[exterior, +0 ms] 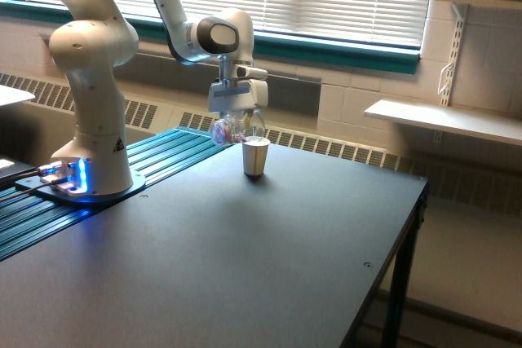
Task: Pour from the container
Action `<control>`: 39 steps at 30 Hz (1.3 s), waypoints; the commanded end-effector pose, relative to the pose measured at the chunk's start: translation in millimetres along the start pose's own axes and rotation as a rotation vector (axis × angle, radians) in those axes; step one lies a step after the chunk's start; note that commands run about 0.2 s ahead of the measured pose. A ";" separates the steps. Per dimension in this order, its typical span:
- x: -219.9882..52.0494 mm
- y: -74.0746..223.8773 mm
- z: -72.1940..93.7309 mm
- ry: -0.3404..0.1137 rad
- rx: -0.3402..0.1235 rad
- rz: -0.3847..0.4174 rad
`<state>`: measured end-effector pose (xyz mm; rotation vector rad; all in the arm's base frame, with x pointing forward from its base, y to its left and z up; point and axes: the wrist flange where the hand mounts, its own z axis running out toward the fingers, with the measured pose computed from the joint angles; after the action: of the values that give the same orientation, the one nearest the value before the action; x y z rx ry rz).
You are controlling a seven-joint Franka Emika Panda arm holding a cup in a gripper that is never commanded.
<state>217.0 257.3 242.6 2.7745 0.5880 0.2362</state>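
No brand name or writing can be read anywhere; the only marking is a small yellow-and-black triangular sign on the white arm's base column [117, 146], well down and toward the exterior view's left of the pincer, its symbol too small to make out.

The pincer [235, 113] points roughly sideways and is clenched on the container [234, 129], which hangs clear of the counter [245, 258]. The container is a clear, bulbous vessel tipped onto its side, so its long axis runs roughly level, from the exterior view's left to its right. Pinkish-red bits show through the glass on the left side of the body. The end toward the exterior view's right appears to be the mouth, though the clear glass makes this hard to confirm.

A white paper cup [256, 157] stands upright on the dark counter, just below the pincer and slightly to the exterior view's right, its rim close under the container's right end. Whether the two touch cannot be told.
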 end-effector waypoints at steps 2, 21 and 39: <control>2.3 -6.5 -1.1 0.018 -0.043 0.000; 14.0 18.5 14.5 0.043 -0.203 0.023; -8.0 -17.1 4.4 0.094 -0.174 -0.056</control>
<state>218.6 258.8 231.6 2.5831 0.6114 0.3545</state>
